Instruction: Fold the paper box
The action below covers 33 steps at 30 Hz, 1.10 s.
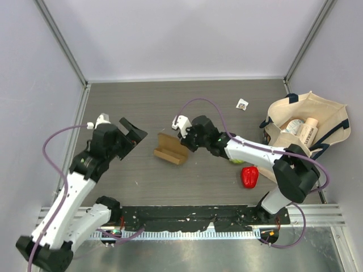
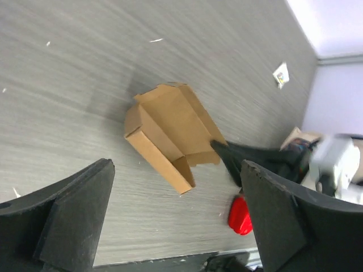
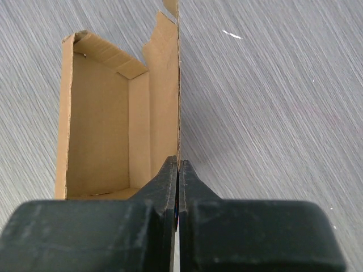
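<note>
The paper box [image 1: 169, 148] is a small brown cardboard tray lying partly folded on the grey table, open side up. In the right wrist view its hollow [image 3: 99, 136] shows side walls standing and one tall flap [image 3: 170, 90] upright. My right gripper [image 3: 178, 165] is shut on the lower edge of that flap, and from above it [image 1: 184, 143] sits at the box's right end. My left gripper [image 2: 176, 226] is open and empty, well left of the box [image 2: 170, 133], and from above it [image 1: 131, 136] hovers apart from it.
A red pepper [image 1: 249, 176] lies right of the box, with something green [image 1: 235, 161] behind the right arm. A cream tote bag [image 1: 306, 124] holding bottles stands at the far right. A small white packet [image 1: 243, 104] lies toward the back.
</note>
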Motion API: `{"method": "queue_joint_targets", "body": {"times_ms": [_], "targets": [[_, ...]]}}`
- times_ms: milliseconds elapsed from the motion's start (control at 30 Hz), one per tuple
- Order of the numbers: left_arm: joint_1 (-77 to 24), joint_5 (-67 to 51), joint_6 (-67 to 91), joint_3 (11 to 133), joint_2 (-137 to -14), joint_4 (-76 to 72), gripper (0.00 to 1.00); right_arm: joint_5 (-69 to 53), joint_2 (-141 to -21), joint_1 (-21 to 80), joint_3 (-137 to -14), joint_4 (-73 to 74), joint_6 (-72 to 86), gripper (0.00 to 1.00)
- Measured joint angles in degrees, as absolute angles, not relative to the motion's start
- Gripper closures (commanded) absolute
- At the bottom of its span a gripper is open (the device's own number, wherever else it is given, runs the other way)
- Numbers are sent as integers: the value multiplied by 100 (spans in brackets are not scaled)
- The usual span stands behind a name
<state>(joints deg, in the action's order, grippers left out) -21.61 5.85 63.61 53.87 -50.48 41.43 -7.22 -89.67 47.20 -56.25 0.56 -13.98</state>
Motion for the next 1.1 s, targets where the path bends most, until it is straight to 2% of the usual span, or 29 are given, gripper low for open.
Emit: {"method": "queue_joint_targets", "body": {"times_ms": [133, 200, 533, 633, 667, 733, 767, 833, 867, 1100], "targets": [[-2161, 224, 5428, 4493, -3822, 3323, 2, -1350, -8917, 4296, -5625, 329, -2082, 96], [-2163, 82, 5085, 4429, -3603, 3135, 2, -1516, -8858, 4215, -5618, 434, -2429, 92], [-2204, -314, 4230, 4431, -3859, 2786, 3, -1479, -8772, 4248, -5621, 572, -3317, 81], [-2279, -316, 4108, 4431, -3861, 2759, 3, -1400, -8772, 4248, -5621, 565, -3439, 73], [-2303, -316, 4075, 4431, -3850, 2746, 3, -1365, -8772, 4248, -5621, 550, -3479, 66], [-2349, -314, 3994, 4431, -3826, 2742, 3, -1262, -8770, 4248, -5621, 491, -3531, 59], [-2368, -311, 3964, 4431, -3806, 2744, 3, -1190, -8766, 4248, -5621, 462, -3546, 31], [-2405, -307, 3887, 4431, -3767, 2744, 3, -1024, -8750, 4246, -5621, 390, -3514, 25], [-2429, -301, 3841, 4431, -3743, 2744, 3, -930, -8739, 4235, -5621, 344, -3483, 17], [-2589, -257, 3625, 4431, -3586, 2768, 3, -768, -8318, 3846, -5553, -276, -2805, 16]]}}
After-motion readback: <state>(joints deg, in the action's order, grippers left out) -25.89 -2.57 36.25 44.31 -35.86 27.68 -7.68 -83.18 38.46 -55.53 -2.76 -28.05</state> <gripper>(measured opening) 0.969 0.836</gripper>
